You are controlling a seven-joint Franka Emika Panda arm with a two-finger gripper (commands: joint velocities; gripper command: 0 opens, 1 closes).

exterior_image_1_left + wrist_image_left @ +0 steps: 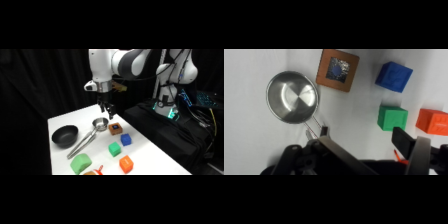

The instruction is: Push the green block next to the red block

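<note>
The green block (114, 149) (392, 117) sits on the white table (60, 122) near its front right. The red block (126, 164) (433, 121) lies just beyond it toward the table's front edge, a small gap apart. My gripper (108, 113) (363, 136) hangs above the table behind the blocks, over the metal cup (101, 124) (292, 96). It is open and holds nothing. In the wrist view the green block lies just past one dark fingertip (403, 140).
A blue cube (125, 139) (394, 76) and a brownish-orange cube with a blue top mark (115, 129) (338, 70) stand behind the green block. The cup's long handle (82, 143) runs toward a black bowl (65, 135). A larger rounded green piece (80, 163) sits front left.
</note>
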